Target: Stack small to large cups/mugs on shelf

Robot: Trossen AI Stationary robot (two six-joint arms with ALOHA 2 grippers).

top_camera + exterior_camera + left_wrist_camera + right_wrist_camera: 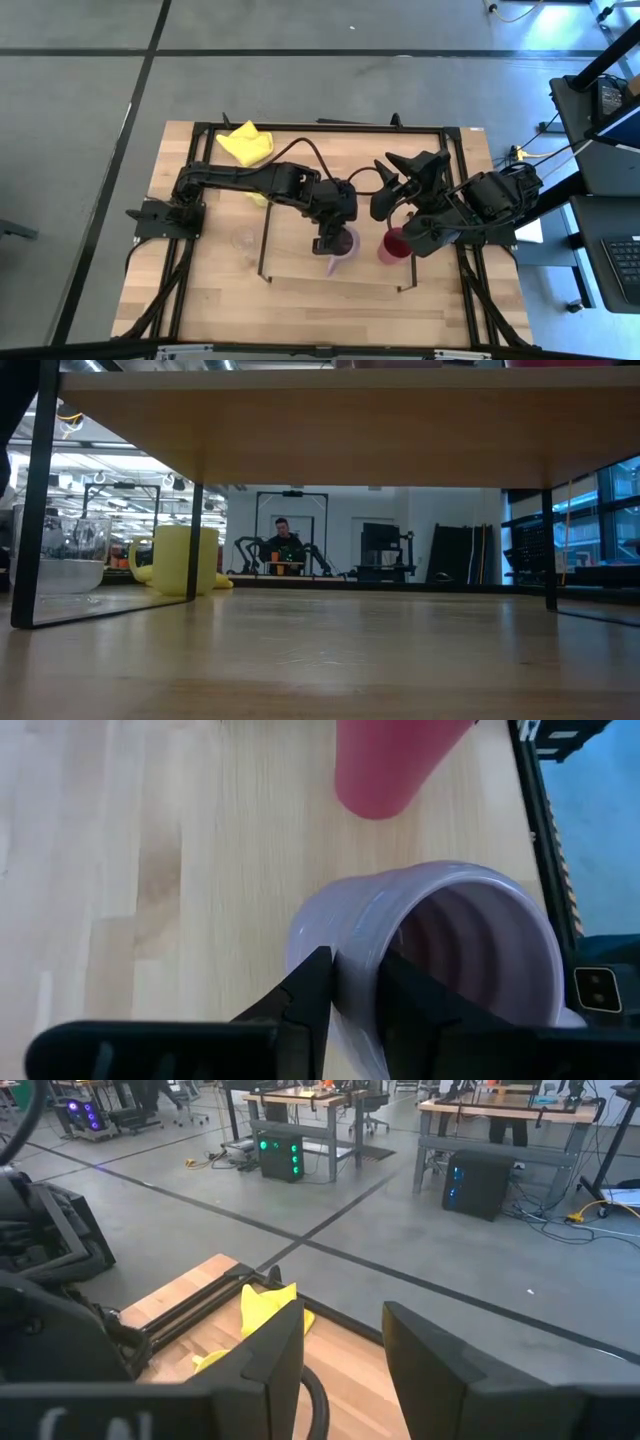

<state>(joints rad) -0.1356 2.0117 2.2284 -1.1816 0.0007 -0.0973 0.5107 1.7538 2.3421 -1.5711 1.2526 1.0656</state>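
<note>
On the light-wood shelf [300, 265], the left gripper [350, 995] straddles the purple mug [440, 955] wall, jaws barely apart: widen fully, lift straight, clearing the red cup [385, 765] beyond it; the right gripper [340, 1345] idles open, empty.

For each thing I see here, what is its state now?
Purple mug: upright on the shelf, rim between the left hand fingers.
Red cup: upright on the shelf.
Clear glass: upright on the table.
Yellow-green mug: upright on the table.
Right hand: open, empty.

Robotics lab: taped concrete floor [330, 1210], workbenches [300, 1100] with computer towers [478, 1183], other robot arms [245, 550].
</note>
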